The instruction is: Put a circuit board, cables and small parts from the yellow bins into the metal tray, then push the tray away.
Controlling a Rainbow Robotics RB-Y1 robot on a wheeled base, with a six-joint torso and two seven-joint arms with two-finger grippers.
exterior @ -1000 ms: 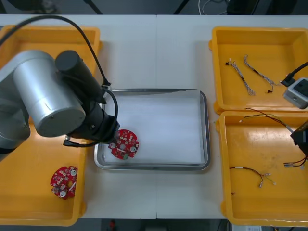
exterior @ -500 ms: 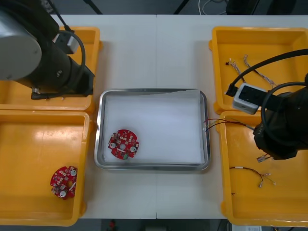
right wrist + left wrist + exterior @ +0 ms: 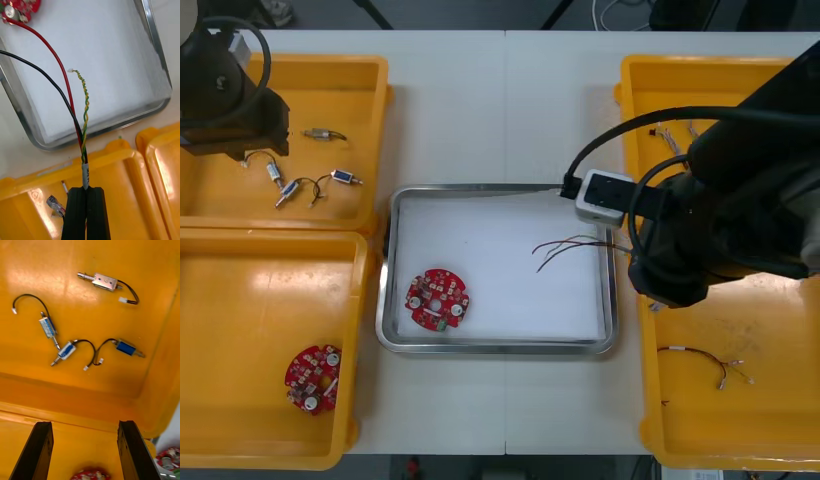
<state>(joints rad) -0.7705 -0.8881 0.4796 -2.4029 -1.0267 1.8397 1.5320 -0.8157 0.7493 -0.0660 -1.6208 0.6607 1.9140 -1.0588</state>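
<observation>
The right tool (image 3: 86,189) clamps the light, floppy cables (image 3: 85,112) by their sleeved middle just beside the metal tray (image 3: 155,41); the left tool (image 3: 85,422) hangs released, well apart from it.

The right arm (image 3: 740,215) hides part of the tray (image 3: 500,346) rim and one end of the cable (image 3: 568,243).

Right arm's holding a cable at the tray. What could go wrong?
1. The right tool pinches the cable only at its middle sleeve, so it could slip out.
2. The tool sits over the yellow bin, outside the metal tray; released here, the cable might drape across the rim.
</observation>
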